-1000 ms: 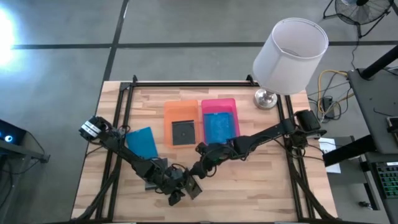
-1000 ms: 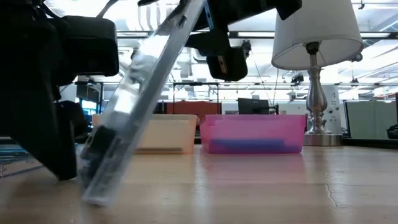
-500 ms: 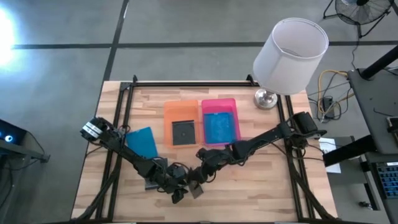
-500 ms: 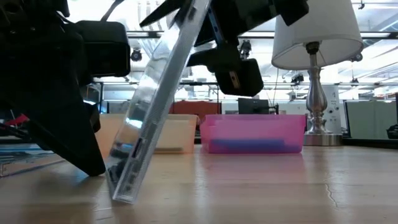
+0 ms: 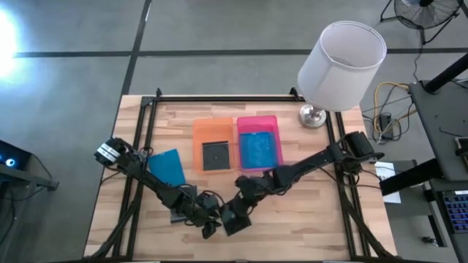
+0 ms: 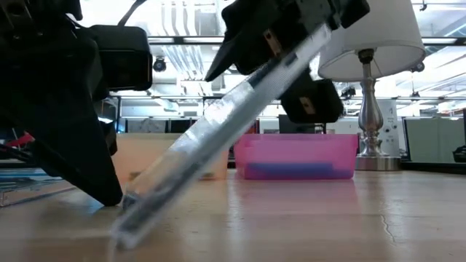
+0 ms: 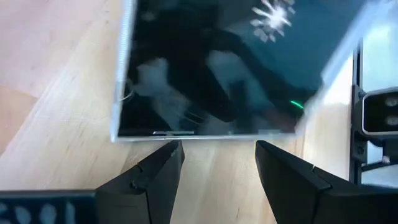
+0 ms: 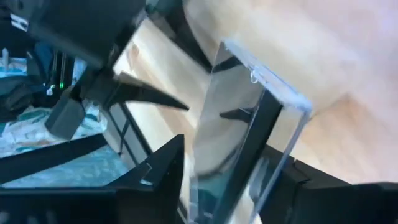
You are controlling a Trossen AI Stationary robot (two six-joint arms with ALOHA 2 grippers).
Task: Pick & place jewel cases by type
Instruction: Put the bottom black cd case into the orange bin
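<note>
A dark clear jewel case (image 6: 218,131) stands tilted on the near middle of the table, its lower edge on the wood. My right gripper (image 5: 235,218) is shut on its raised end. My left gripper (image 7: 217,149) is open beside the case's lower edge (image 7: 205,133), its fingers just short of it; it also shows in the high view (image 5: 208,225). A blue case (image 5: 167,166) lies flat on the table's left. The orange tray (image 5: 198,130) holds a dark case (image 5: 216,155). A blue case (image 5: 258,150) lies in the pink tray (image 5: 257,121). My right gripper pinches the dark case at its raised end (image 8: 249,130), one finger on each flat face. It comes from above, slanting down from the right. The case leans at a shallow angle with its lower edge (image 6: 127,231) on the table.
A table lamp (image 5: 340,58) stands at the far right corner, its shade overhanging the table. A dark grey flat thing (image 5: 180,199) lies partly under my left arm. The two trays sit side by side at the far middle.
My right gripper has moved toward the near edge. The dark case has first stood steeper, then tipped to a much shallower lean with its raised end toward the right, while its lower edge has stayed on the table.
</note>
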